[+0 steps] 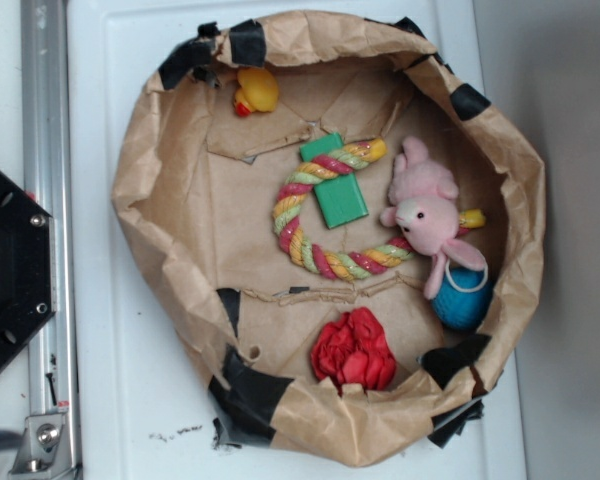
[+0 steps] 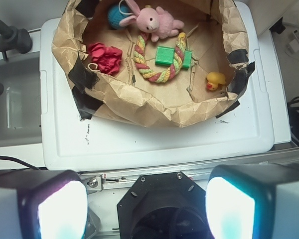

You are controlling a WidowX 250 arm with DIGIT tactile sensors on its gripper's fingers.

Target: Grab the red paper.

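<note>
Nothing has been grabbed yet: the red paper is seen lying untouched inside the brown paper basket, tucked against its taped wall, just below the braided rope ring. The gripper is held well outside the basket with its fingers apart and apparently empty, though they are blurred. Open floor is left on the ring's side and to the paper's left and right, so the whole approach remains.

Bright even light, soft shadows inside paper bowl, blurred glowing claw fingers in wrist view
</note>
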